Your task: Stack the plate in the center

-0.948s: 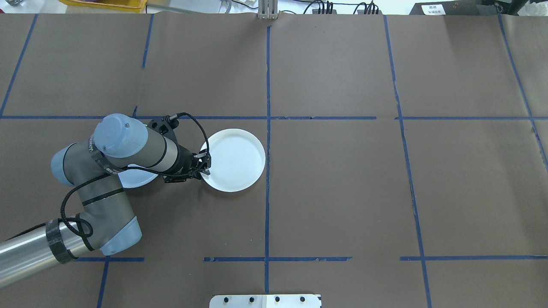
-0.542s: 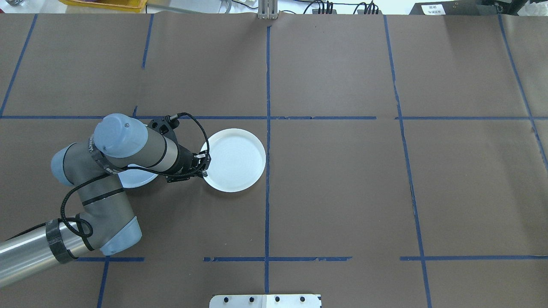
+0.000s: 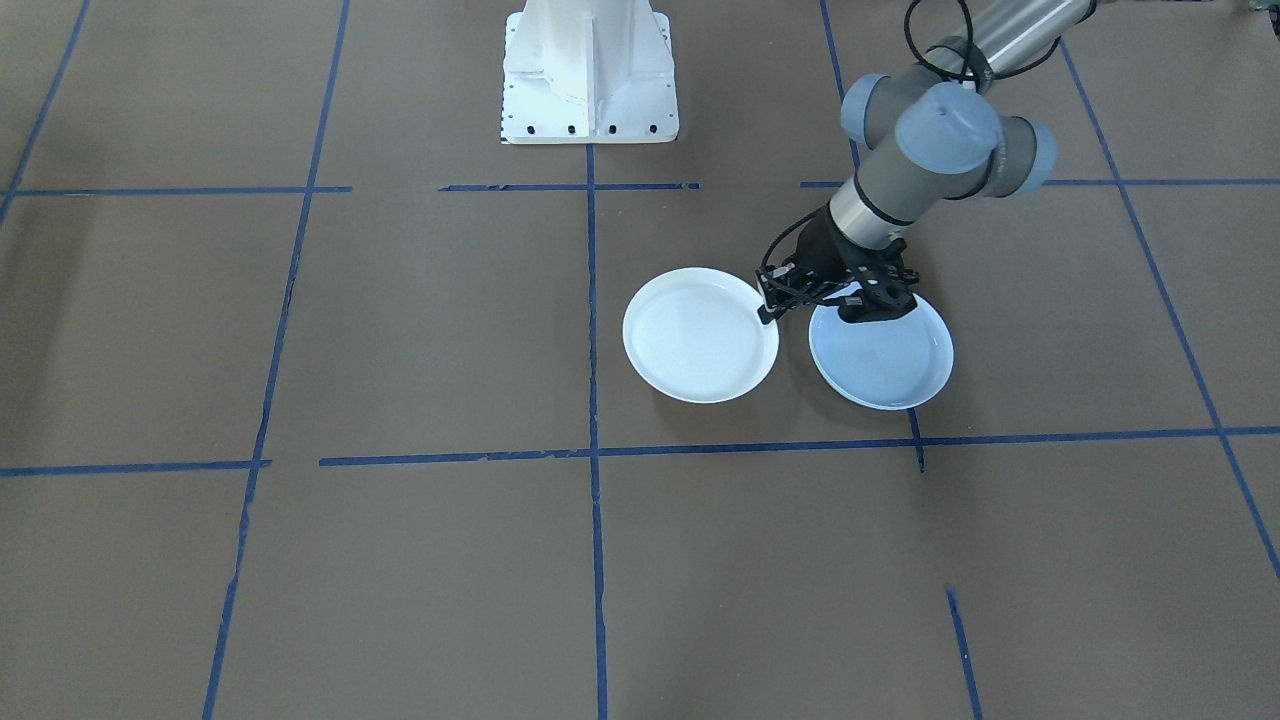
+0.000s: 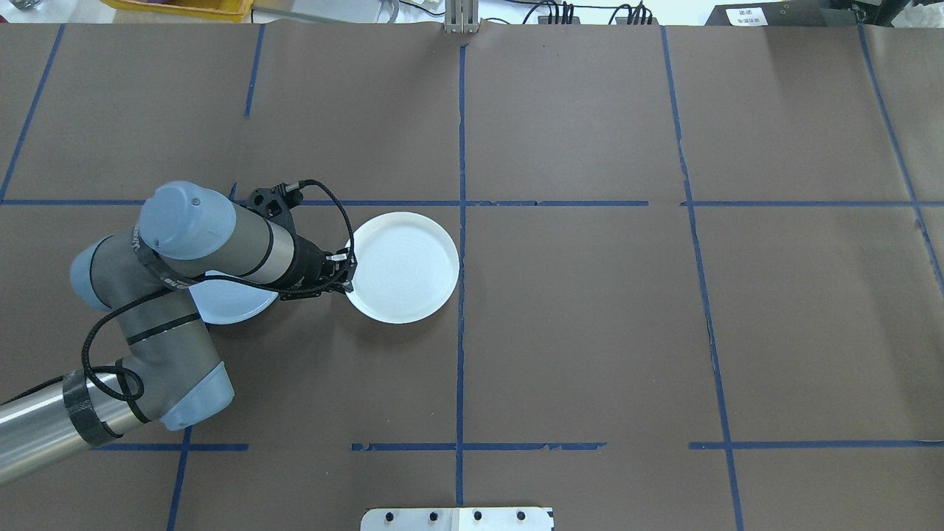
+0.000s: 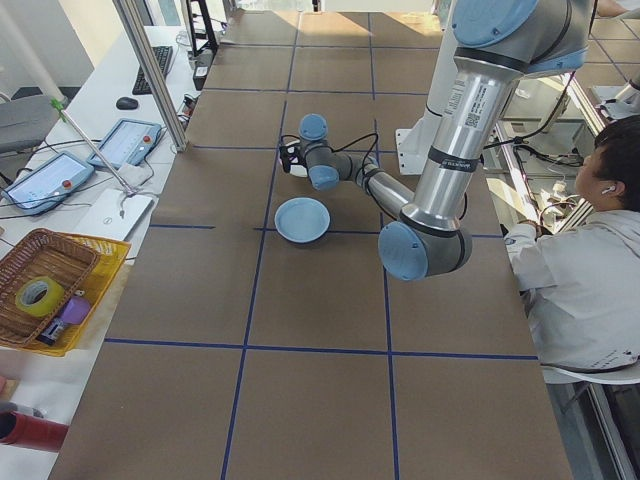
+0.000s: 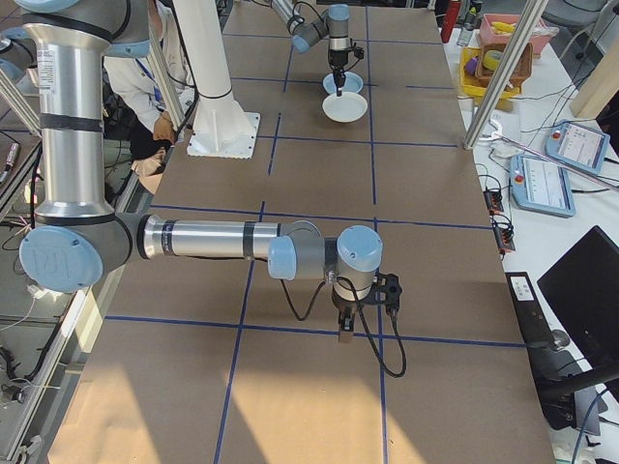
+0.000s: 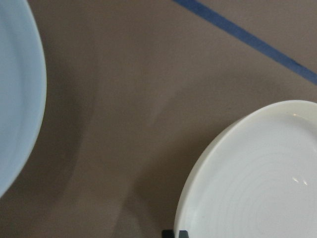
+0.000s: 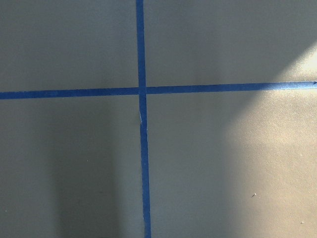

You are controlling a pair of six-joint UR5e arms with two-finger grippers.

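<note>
A white plate with faint concentric rings (image 4: 402, 267) sits just left of the table's middle tape line. My left gripper (image 4: 348, 280) is shut on its near-left rim, which also shows in the front view (image 3: 765, 315). In the left wrist view the plate's rim (image 7: 247, 178) meets a fingertip (image 7: 174, 233) at the bottom edge. The smooth pale-blue center plate (image 3: 885, 360) lies flat on the table beside the white plate, partly under my left wrist (image 4: 228, 310). My right gripper (image 6: 345, 333) hangs over a tape crossing far from both plates. I cannot tell whether it is open.
The robot's white base (image 3: 590, 75) stands at the table's near edge. Blue tape lines divide the brown table (image 4: 590, 332). A person (image 5: 590, 250) sits beside the table, and a yellow tray with a basket (image 5: 50, 290) lies off its edge.
My left arm has swung back and to the left. The white plate has shifted slightly away from the robot along with the gripper on its rim.
</note>
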